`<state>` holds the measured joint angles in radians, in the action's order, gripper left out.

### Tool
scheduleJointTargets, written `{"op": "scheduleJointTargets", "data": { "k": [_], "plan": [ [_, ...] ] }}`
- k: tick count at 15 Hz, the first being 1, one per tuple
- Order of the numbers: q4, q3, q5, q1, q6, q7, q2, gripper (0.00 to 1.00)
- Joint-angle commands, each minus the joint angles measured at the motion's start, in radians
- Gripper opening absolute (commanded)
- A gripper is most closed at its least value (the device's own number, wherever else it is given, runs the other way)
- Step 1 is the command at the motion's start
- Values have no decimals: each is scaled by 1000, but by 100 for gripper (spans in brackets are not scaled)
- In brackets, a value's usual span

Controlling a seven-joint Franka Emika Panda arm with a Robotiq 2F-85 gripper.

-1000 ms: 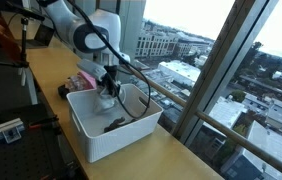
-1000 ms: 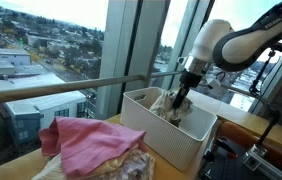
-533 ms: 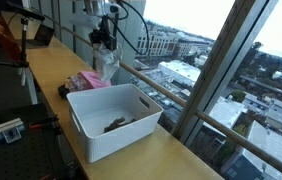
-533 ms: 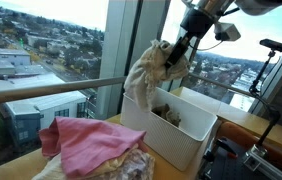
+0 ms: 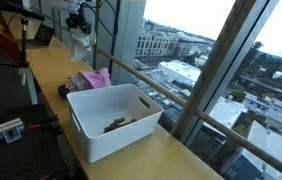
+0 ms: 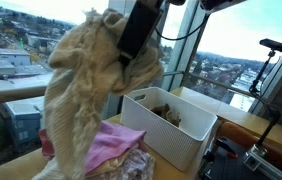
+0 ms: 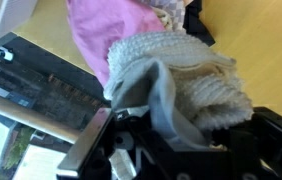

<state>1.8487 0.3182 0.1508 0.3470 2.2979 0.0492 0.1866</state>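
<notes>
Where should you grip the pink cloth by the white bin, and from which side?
Pinch a raised fold on top of the pink cloth, coming straight down: it lies crumpled in a soft heap, with the white bin close beside it.

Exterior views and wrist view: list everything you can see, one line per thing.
knitted cloth: one, cream, hanging from the gripper above the pink cloth.
pink cloth: one, pink, on the table beside the bin.
bin: one, white, on the table near the window.
dark item: one, brownish, lying in the bin; too small to identify.
table: one, light wood, along the window.
window: one, full height, city beyond.
gripper: one, black, shut on the knitted cloth, high above the table.
</notes>
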Motion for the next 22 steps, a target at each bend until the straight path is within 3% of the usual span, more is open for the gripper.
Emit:
{"op": "scheduleJointTargets", "data": {
  "k": [1, 8, 9, 10, 16, 18, 22],
  "plan": [
    [-132, -14, 43, 48, -49, 39, 157, 6],
    [-94, -65, 20, 30, -37, 14, 220, 6],
    [-81, -68, 20, 29, -37, 13, 220, 36],
    [-66, -67, 17, 28, -33, 11, 218, 49],
    [-3, -91, 18, -24, -45, -30, 126, 92],
    [51, -131, 32, -74, -28, -45, 79, 100],
    [145, -209, 40, -192, 22, -114, 20, 100]
  ]
}}
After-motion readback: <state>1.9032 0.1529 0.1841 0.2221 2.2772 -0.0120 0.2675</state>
